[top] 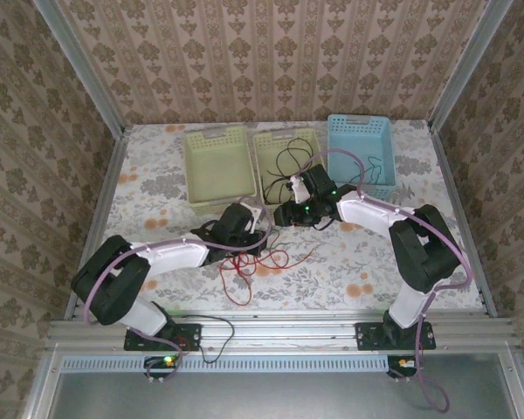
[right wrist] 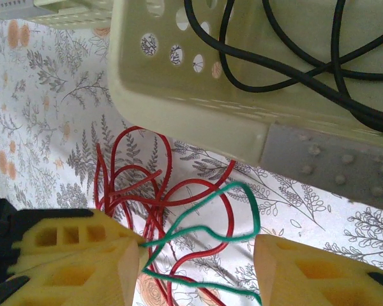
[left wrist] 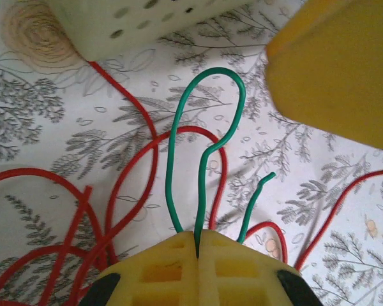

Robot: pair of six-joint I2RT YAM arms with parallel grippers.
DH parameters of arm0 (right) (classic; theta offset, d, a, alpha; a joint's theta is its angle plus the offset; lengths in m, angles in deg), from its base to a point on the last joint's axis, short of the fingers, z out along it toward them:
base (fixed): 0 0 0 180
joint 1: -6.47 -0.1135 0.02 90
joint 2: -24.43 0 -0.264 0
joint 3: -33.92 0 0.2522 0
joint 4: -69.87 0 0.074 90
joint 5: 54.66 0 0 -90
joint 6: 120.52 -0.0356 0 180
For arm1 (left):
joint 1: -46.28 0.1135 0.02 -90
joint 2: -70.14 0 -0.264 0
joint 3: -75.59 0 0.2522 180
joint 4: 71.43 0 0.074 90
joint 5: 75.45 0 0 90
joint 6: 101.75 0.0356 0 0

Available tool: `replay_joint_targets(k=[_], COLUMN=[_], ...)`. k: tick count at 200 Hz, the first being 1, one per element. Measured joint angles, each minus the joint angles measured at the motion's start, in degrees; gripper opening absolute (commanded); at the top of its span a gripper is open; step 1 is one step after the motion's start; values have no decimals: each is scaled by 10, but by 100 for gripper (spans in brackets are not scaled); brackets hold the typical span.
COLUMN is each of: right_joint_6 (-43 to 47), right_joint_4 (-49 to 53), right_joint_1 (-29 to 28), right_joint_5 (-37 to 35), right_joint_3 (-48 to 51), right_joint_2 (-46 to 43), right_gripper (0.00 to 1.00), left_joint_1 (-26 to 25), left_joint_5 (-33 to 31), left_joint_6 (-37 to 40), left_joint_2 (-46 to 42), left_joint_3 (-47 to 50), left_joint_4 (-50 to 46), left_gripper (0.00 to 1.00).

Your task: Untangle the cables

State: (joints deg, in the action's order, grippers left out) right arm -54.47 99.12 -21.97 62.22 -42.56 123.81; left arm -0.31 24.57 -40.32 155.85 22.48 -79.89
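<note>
My left gripper (top: 247, 225) (left wrist: 198, 245) is shut on a thin green cable (left wrist: 204, 127) (right wrist: 242, 210), which loops out from between its yellow fingers just above the floral tablecloth. Several red cables (top: 258, 260) (left wrist: 134, 185) (right wrist: 134, 185) lie tangled beneath and around it. My right gripper (top: 288, 212) (right wrist: 195, 255) stands open right opposite, its fingers either side of the green loop without closing on it. One of its yellow fingers (left wrist: 338, 70) shows in the left wrist view. Black cables (right wrist: 293, 70) (top: 288, 161) lie in the middle basket.
Three baskets stand in a row at the back: a pale green one (top: 214, 133), the middle one (top: 317, 161) (right wrist: 179, 108) just behind the grippers, and a blue one (top: 360, 122). A black wire (top: 205, 336) runs along the arm bases.
</note>
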Motion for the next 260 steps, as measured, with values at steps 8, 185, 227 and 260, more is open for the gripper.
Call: replay_joint_targets(k=[8, 185, 227, 260], right_joint_6=[2, -21, -36, -49], right_joint_4=[0, -53, -66, -80], right_joint_1=[0, 24, 24, 24], right_joint_5=[-2, 41, 52, 55], right_joint_3=[2, 48, 48, 48], right_joint_2=[-2, -122, -104, -95], right_gripper=[52, 51, 51, 40], left_joint_1=[-3, 17, 17, 17], left_joint_5=[1, -54, -56, -58], left_joint_6=[2, -1, -2, -3], left_joint_2=[-1, -127, -135, -135], left_joint_3=[-3, 6, 9, 9], left_joint_4=[0, 49, 59, 66], left_gripper=[0, 0, 0, 0])
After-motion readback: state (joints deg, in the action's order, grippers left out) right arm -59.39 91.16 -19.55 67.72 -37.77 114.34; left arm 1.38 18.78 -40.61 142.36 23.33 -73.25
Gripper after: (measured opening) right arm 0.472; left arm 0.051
